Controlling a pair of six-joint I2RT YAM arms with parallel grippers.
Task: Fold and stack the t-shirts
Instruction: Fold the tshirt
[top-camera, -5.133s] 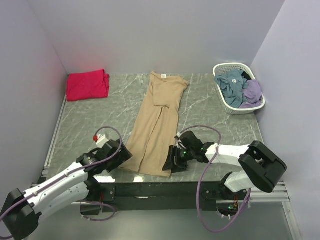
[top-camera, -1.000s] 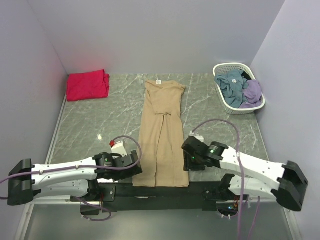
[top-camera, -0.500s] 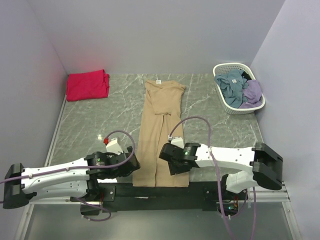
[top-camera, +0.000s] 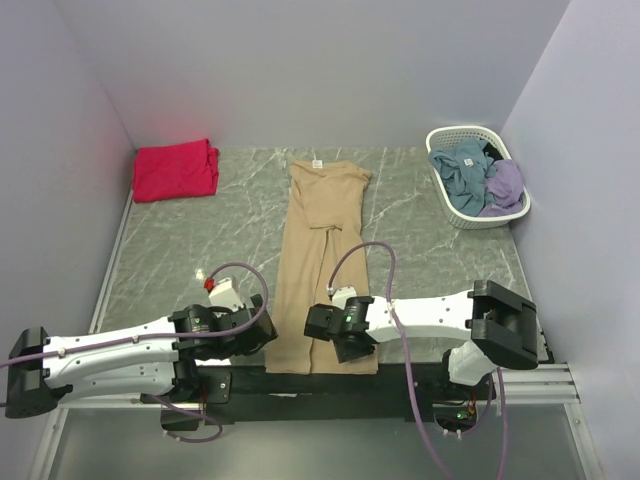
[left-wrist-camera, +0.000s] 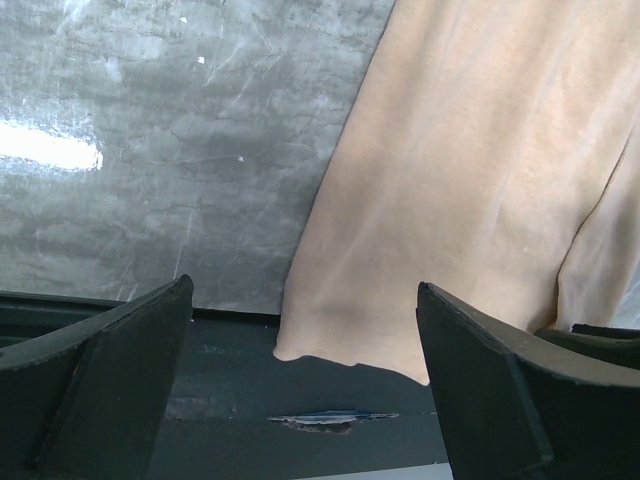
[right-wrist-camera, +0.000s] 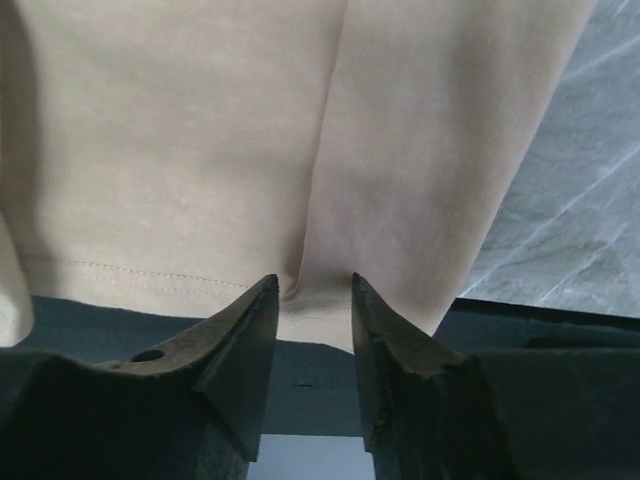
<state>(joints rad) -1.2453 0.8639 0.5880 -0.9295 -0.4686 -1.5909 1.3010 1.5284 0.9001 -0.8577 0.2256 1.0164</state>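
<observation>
The tan t-shirt (top-camera: 325, 250) lies folded lengthwise into a long strip, collar at the far end and hem at the near table edge. My right gripper (top-camera: 338, 355) is down at the right half of that hem (right-wrist-camera: 330, 310). Its jaws stand narrowly open, with a crease in the cloth's right half between the fingertips (right-wrist-camera: 262, 292). My left gripper (top-camera: 258, 345) hangs wide open over the hem's left corner (left-wrist-camera: 300, 345), touching nothing. The tan cloth (left-wrist-camera: 470, 180) fills the right of the left wrist view. The red-pink t-shirt (top-camera: 175, 170) lies folded at the far left corner.
A white lattice basket (top-camera: 445, 135) with blue and purple clothes stands at the far right. The black rail (top-camera: 400, 378) runs along the near table edge under the hem. Walls close in the table on three sides.
My right gripper has turned and shifted slightly at the tan hem, and its jaws have narrowed. The left arm has shifted slightly and stays wide open.
</observation>
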